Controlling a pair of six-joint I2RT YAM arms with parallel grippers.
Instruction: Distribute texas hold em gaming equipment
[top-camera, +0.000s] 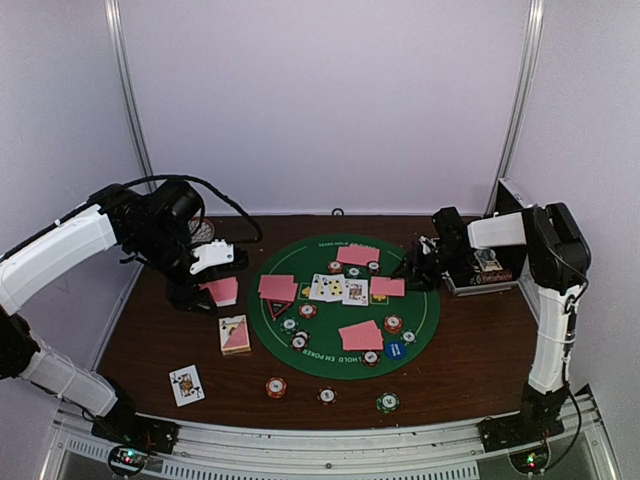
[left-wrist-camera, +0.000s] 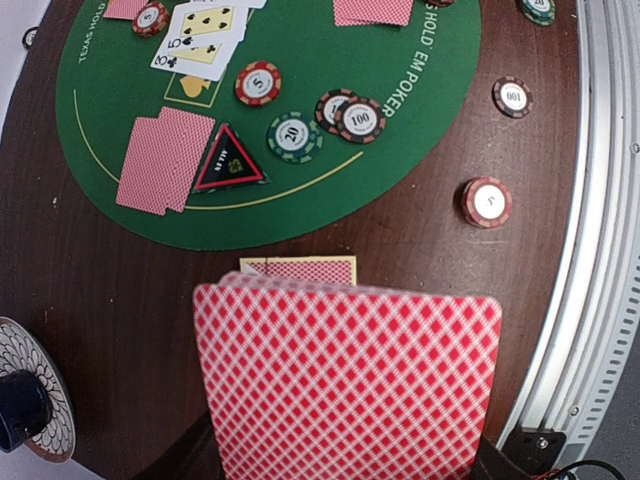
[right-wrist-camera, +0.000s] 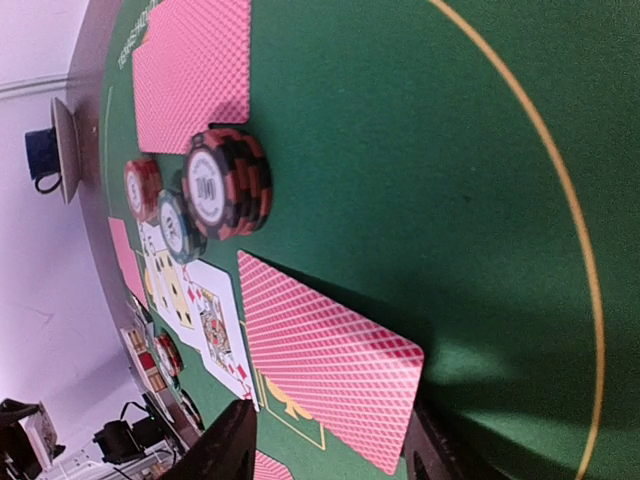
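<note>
Several red-backed cards (left-wrist-camera: 345, 380) sit slightly fanned in my left gripper (top-camera: 208, 284), which is held part open by them. Their near end is out of view, so I cannot give their long axis. The green mat (left-wrist-camera: 300, 210) lies directly ahead of that gripper, and I judge the right arm the one placed to deal next. My right gripper (right-wrist-camera: 325, 455) stands parted and holds nothing; a face-down card (right-wrist-camera: 330, 375) rests flat just ahead of its fingertips. Legible: "TEXAS HOLD'EM POKER" on the mat; chips marked 100 (left-wrist-camera: 360, 119) and 20 (left-wrist-camera: 294, 137).
</note>
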